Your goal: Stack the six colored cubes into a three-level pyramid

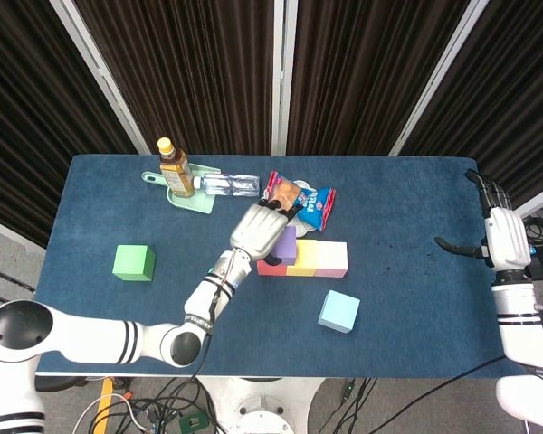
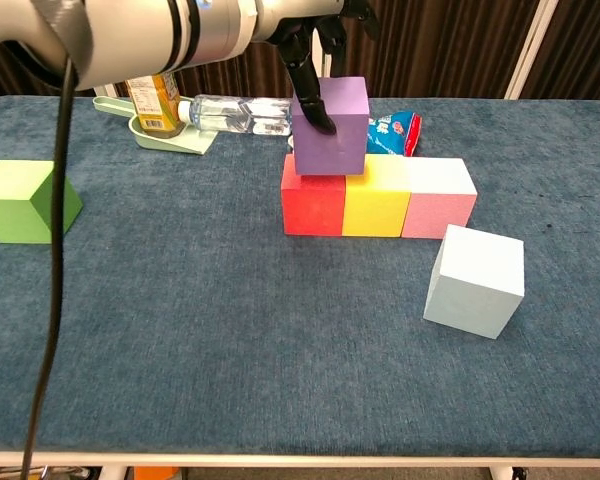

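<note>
Chest view: left hand (image 2: 315, 40) grips the purple cube (image 2: 330, 128) atop the red cube (image 2: 312, 198) and yellow cube (image 2: 376, 199). Right hand (image 1: 504, 239) hovers spread, holding nothing.

Looks like a robotics lab setup: a blue felt-covered bench (image 1: 118, 208) ringed by dark pleated curtains (image 1: 199, 63), with a tangle of loose cables on the floor (image 1: 163, 407) underneath the rig.

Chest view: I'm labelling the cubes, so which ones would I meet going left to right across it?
green cube → red cube, with the purple cube on top → yellow cube → pink cube → light blue cube
</note>
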{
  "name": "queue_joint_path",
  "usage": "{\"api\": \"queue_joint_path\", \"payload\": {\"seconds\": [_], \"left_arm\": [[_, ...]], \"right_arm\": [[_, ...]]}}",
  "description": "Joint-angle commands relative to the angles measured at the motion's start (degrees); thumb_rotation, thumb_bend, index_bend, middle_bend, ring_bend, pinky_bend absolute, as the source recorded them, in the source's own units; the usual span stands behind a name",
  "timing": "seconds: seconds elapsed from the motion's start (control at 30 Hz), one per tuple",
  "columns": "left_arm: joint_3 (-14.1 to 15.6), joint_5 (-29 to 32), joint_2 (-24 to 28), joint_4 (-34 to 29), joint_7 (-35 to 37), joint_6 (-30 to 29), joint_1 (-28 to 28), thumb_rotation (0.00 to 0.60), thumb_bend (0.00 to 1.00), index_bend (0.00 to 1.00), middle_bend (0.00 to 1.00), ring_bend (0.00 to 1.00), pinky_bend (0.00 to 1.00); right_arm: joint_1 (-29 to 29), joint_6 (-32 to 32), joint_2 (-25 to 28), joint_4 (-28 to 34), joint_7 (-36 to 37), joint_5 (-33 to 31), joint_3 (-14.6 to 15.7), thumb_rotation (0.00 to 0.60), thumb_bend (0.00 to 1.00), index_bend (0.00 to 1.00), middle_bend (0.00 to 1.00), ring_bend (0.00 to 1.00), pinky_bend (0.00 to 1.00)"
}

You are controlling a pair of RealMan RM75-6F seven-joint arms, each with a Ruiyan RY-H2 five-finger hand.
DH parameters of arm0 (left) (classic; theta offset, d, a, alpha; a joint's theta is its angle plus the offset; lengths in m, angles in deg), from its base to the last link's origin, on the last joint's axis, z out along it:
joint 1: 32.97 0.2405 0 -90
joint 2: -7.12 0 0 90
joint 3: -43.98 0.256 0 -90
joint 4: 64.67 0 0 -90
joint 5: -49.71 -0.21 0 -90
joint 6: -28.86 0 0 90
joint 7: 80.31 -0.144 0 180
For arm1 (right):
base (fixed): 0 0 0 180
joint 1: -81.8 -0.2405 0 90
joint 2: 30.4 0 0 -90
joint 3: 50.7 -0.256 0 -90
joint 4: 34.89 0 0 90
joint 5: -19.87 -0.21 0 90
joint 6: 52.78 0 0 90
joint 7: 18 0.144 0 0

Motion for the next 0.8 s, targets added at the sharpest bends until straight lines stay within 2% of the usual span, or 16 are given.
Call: {"api": "queue_joint_path", "payload": {"seconds": [0.03, 0.27, 0.47, 0.8], "left_arm": [[-0.15, 0.67, -0.41, 0.63, -0.06, 0.34, -0.76, 0.6, 0.17, 0.13, 0.55, 0.2, 0.24], [-0.44, 2.6, -0.62, 1.07, -0.85, 0.67, -2.66, 0.6, 0.17, 0.13, 0.55, 0.2, 0.24], [1.19, 0.94, -1.25, 2.89, -1.86, 0.33, -3.59, 0.6, 0.17, 0.13, 0.55, 0.2, 0.24], [1.17, 3.4, -1.12, 3.69, -1.42, 2.17, -4.81, 0.6, 0.17, 0.13, 0.55, 0.2, 0.24]], "right_arm": [[0.03, 0.02, 0.0, 0.01, -0.05, -0.03, -0.07, 0.6, 0.02, 0.0, 0.11, 0.0, 0.0], [0.2, -0.12, -0.11, -0.17, -0.37, -0.26, -0.09, 0.6, 0.02, 0.0, 0.1, 0.0, 0.0], [0.6, 0.09, 0.16, -0.03, -0.2, 0.02, 0.03, 0.6, 0.02, 0.0, 0.1, 0.0, 0.0], [0.73, -0.48, -0.05, -1.52, 0.58, -0.09, 0.08, 0.6, 0.02, 0.0, 0.1, 0.0, 0.0]]}}
